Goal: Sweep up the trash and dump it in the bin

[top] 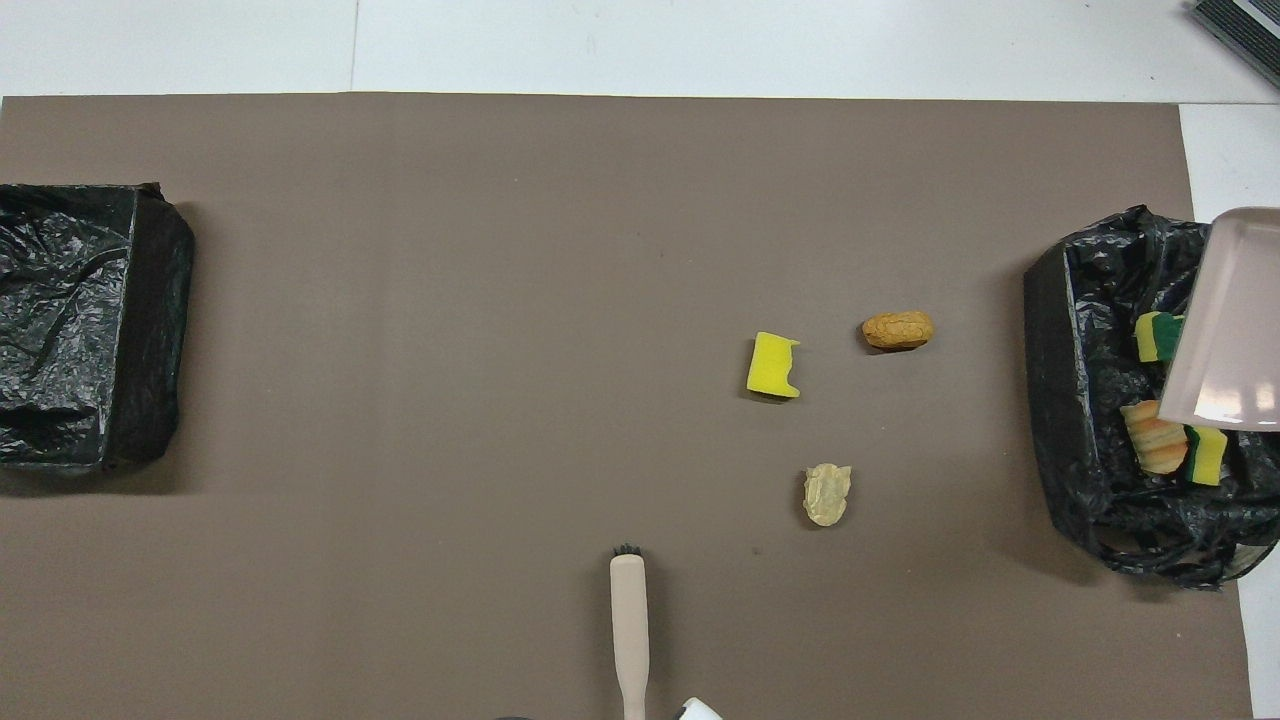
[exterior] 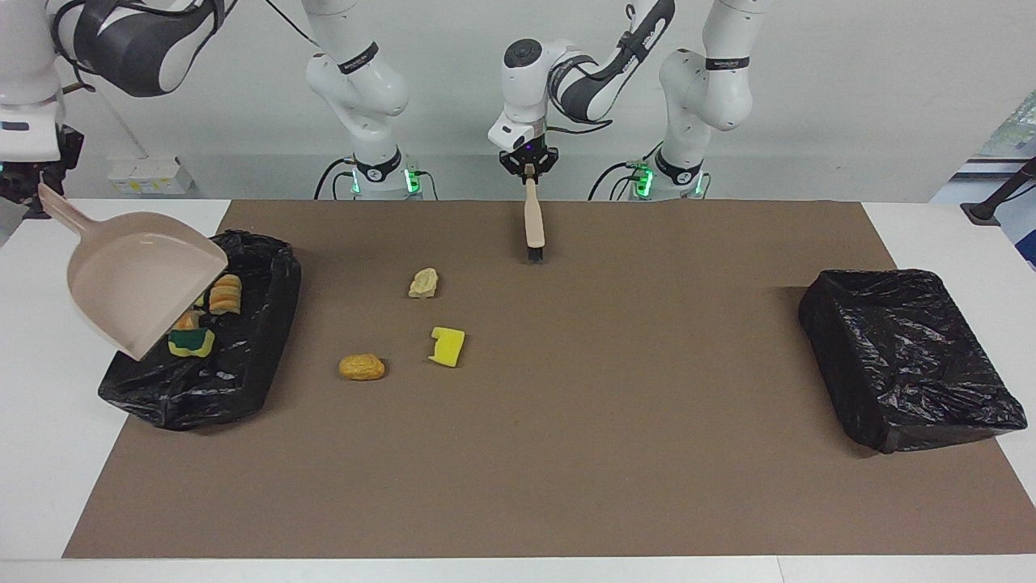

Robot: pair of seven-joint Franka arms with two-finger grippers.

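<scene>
Three trash pieces (exterior: 411,331) lie on the mat; others (top: 1163,440) fill the black-lined bin (exterior: 243,380).

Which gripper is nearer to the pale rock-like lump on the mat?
Left. The left gripper holds the brush to one side of the pale lump; the right gripper holds the dustpan over the bin.
</scene>
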